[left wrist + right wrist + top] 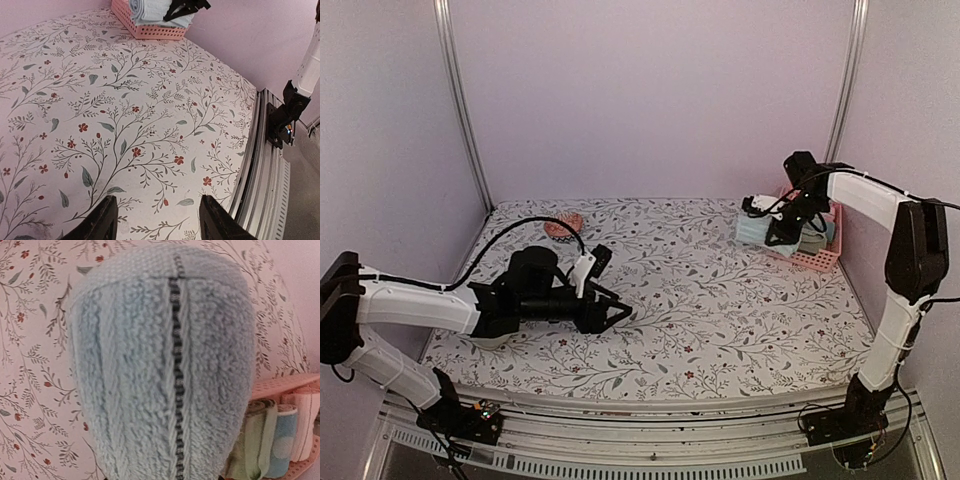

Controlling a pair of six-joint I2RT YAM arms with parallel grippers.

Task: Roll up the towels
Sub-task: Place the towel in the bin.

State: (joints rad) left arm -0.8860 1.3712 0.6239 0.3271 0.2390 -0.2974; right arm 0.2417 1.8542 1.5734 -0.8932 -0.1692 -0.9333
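The right claw is gripping the light blue towel, with the rim of the pink basket just beside it. The left claw is hovering with its fingers spread apart, the floral table stretching open ahead.

basket: far right on table | towel: in right gripper, at basket's left edge | rolled cloths: in basket | left gripper: near, left of centre, over table | small cloth: far left
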